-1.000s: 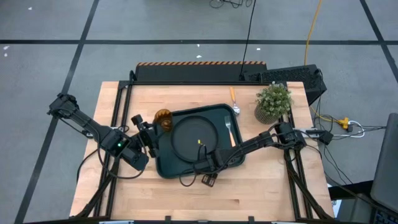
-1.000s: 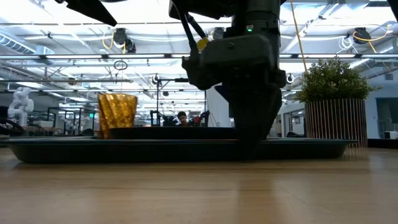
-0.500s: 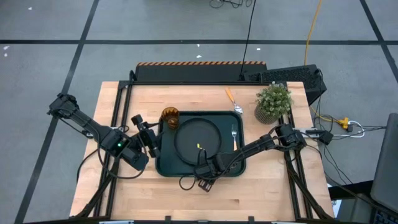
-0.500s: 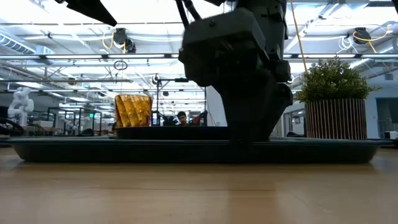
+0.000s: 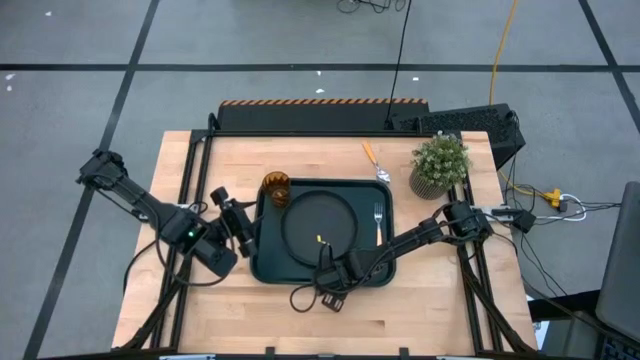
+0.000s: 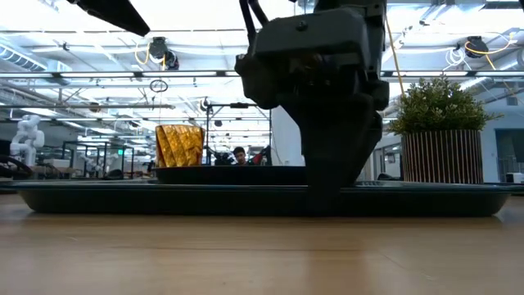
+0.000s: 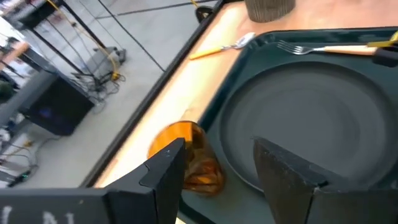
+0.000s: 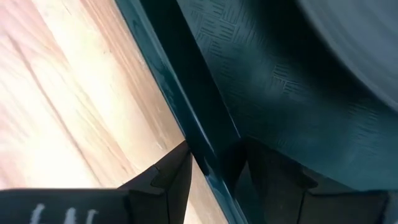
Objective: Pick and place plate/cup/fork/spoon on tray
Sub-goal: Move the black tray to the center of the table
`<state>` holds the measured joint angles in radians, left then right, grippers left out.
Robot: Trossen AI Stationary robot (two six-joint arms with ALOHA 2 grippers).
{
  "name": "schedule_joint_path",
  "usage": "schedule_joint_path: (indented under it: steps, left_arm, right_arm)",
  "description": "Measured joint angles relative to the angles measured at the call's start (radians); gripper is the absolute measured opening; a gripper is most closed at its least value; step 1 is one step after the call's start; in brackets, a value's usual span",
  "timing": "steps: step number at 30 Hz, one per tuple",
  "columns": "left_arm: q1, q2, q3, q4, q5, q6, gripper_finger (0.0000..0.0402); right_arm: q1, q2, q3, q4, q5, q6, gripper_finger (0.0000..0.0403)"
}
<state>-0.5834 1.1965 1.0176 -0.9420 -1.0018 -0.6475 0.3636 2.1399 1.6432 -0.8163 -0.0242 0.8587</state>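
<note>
On the wooden counter (image 5: 420, 300), seen from above, the large dark green rectangular tray (image 5: 268, 268) now lies square to the counter edges, where a second ago it sat skewed with its right end swung farther away. The right tool (image 5: 328, 287) sits at the tray's near rim; the left tool (image 5: 244, 228) waits just beside its left rim. The round dark green-black plate (image 5: 305, 222), the small amber translucent cup (image 5: 275, 188) at the far left corner and the silver-tined fork with orange-yellow handle (image 5: 377, 222) along the right side are all on the tray. The orange-handled spoon with silver oval bowl (image 5: 374, 162) lies on the counter just beyond the tray's far right corner, near the potted plant (image 5: 439, 165).

At counter height, the cup (image 6: 178, 145) has shifted rightward with the tray (image 6: 123, 197), and the right arm's dark housing stands against the near rim.

Left wrist view: the left tool (image 7: 239, 168) stands open and empty, pointed over the plate (image 7: 311, 112), with the cup (image 7: 186, 155) outside one finger.

Right wrist view: the right tool (image 8: 214, 171) is clamped on the tray rim (image 8: 180, 106), a finger on either side.

Assessment: the tray has been dragged and straightened. Three items are placed; the spoon remains outstanding and the right tool must let go of the rim before fetching it.
</note>
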Motion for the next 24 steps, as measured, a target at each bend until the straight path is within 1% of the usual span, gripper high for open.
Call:
schedule_joint_path:
  steps: [3, 12, 20, 24]
  left_arm:
    - [-0.020, 0.000, 0.000, -0.001, 0.028, -0.026, 0.0193]
    - [-0.080, 0.000, -0.073, -0.002, 0.037, -0.081, 0.0193]
    - [-0.100, 0.000, -0.077, 0.003, 0.041, -0.095, 0.0193]
    - [-0.101, 0.000, -0.077, 0.003, 0.041, -0.095, 0.0193]
  right_arm:
    - [0.006, 0.000, 0.000, 0.003, 0.003, -0.032, 0.0148]
    - [0.043, 0.000, 0.000, 0.006, 0.033, -0.055, 0.0148]
    - [0.063, 0.000, 0.000, 0.012, 0.031, -0.093, 0.0148]
    - [0.065, 0.000, 0.000, 0.012, 0.050, -0.120, 0.0148]
